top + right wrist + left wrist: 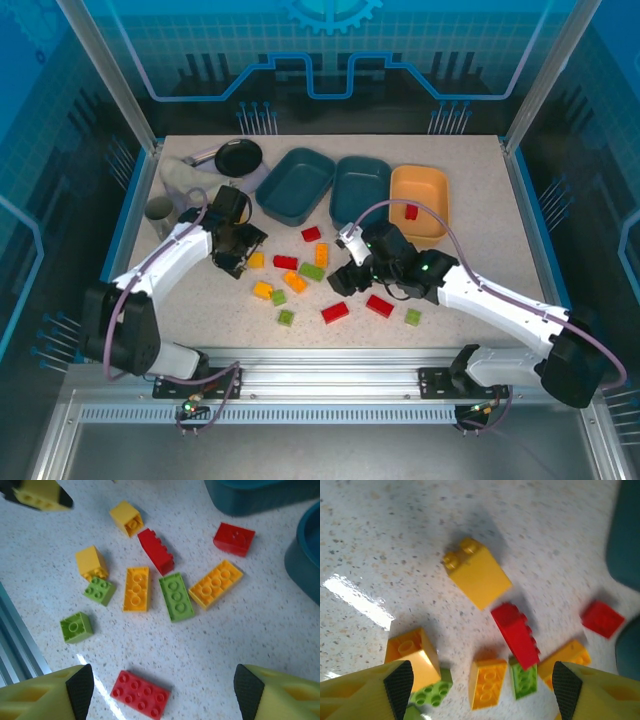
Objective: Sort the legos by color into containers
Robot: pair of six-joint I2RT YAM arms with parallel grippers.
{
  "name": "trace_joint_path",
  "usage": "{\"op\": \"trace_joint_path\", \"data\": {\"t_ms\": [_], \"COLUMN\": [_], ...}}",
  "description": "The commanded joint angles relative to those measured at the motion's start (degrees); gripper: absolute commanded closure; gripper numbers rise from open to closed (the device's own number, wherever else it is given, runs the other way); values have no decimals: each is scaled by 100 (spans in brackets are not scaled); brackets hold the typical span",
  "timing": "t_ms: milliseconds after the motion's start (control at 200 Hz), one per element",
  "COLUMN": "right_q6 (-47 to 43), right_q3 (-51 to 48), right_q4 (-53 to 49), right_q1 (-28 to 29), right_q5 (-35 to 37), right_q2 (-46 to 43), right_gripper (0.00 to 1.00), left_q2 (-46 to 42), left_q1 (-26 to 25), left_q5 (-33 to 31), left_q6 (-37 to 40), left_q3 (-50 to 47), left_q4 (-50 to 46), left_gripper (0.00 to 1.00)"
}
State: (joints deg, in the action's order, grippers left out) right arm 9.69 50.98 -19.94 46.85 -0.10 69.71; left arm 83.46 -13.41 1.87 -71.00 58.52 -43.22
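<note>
Nearest, red and green legos (335, 313) lie loose on the table (215, 315), with more red, orange-yellow and green ones just beyond, between the two arms. The left gripper (482, 682) and right gripper (164, 691) each hover over that scatter, jaws spread wide and gripping nothing. At the far side sit two teal containers (293, 187) and, to their right, a pale orange tray (420, 180) holding one red brick (411, 211).

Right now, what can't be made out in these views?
- Top view: the right arm covers part of the table; whatever lies beneath it is hidden.
- Left wrist: a green brick sits partly behind the left tool's pad; teal trays are cut by the right edge.
- Right wrist: the teal trays are cut by the top and right edges.
</note>
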Motion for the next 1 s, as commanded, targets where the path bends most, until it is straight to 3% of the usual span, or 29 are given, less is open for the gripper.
{"op": "trace_joint_path", "data": {"t_ms": [0,435,595,775,995], "right_q6": [-183,-84,4,170,437], "right_q3": [45,75,61,60,177], "right_q4": [436,169,150,267,344], "right_q1": [60,45,47,-9,-267], "right_q5": [-240,-141,-83,-33,85], "right_q2": [141,58,8,-37,-157], "right_gripper": [23,23,23,23,24], "left_q2": [473,1540,1765,1777,1426], "left_q1": [68,63,62,58,-37], "left_q5": [-126,-454,-407,-538,-672], "left_q6": [-1156,-1741,-1733,-1561,-1267], "left_q3": [9,369,282,220,363], "left_q4": [275,301,501,637,398], "left_gripper": [22,29,40,61,70]}}
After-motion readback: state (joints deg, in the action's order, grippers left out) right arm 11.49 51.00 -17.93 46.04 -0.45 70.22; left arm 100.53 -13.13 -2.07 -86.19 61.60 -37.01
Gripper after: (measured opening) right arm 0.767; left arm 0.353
